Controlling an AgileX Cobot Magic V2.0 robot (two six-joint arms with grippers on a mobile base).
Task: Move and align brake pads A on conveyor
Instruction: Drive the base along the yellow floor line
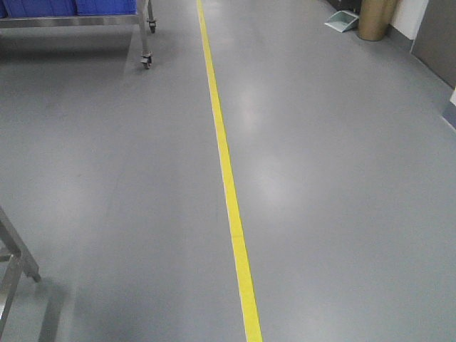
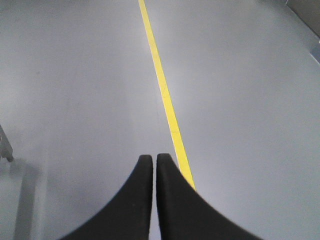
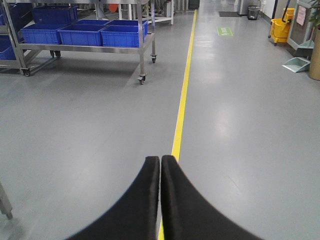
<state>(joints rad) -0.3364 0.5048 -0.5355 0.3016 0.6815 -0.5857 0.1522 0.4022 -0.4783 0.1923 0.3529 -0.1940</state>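
Note:
The brake pads A and the conveyor are out of view in every frame. My left gripper (image 2: 154, 157) is shut with nothing between its black fingers, held above bare grey floor just left of a yellow floor line (image 2: 165, 95). My right gripper (image 3: 160, 159) is also shut and holds nothing. It hangs over the same yellow floor line (image 3: 184, 95). Neither gripper shows in the front view.
A yellow line (image 1: 224, 164) runs down the grey floor. A wheeled steel rack (image 3: 142, 50) with blue bins (image 3: 85, 34) stands far left. A steel frame leg (image 1: 18, 253) is at near left. A cardboard drum (image 1: 375, 18), dustpan (image 3: 296, 64) and yellow mop bucket (image 3: 280, 27) sit far right.

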